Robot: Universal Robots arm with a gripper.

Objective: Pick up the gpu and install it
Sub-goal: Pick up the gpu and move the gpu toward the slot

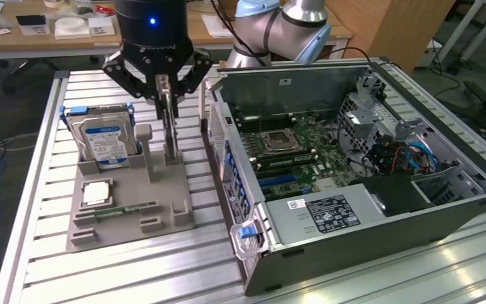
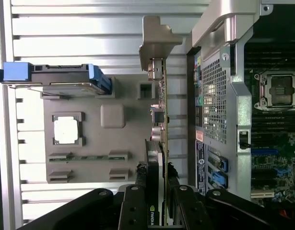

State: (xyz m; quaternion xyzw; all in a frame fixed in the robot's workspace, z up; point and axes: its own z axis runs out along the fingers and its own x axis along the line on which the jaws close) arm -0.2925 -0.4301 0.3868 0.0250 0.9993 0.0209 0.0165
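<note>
The gpu [image 1: 170, 130] stands on edge, thin and upright, over the grey parts holder [image 1: 171, 215] at the exterior view's left. My gripper [image 1: 167, 95] is shut on its upper edge, one finger on each side. In the wrist view the gpu [image 2: 162, 120] appears edge-on, with its silver bracket [image 2: 156, 40] at the far end and the black fingers [image 2: 139, 191] clamped on both faces. Its lower edge is level with the holder's posts; I cannot tell whether it still rests in the slot. The open computer case [image 1: 445, 209] lies on its side just beside the card.
On the holder a silver hard drive [image 1: 104, 136] with a blue-white label stands in blue rails, with a processor chip [image 1: 97, 192] and a green memory stick [image 1: 124, 210] nearer the front. The motherboard [image 1: 290, 149] faces up inside the case. Desks and cables lie beyond the slatted table.
</note>
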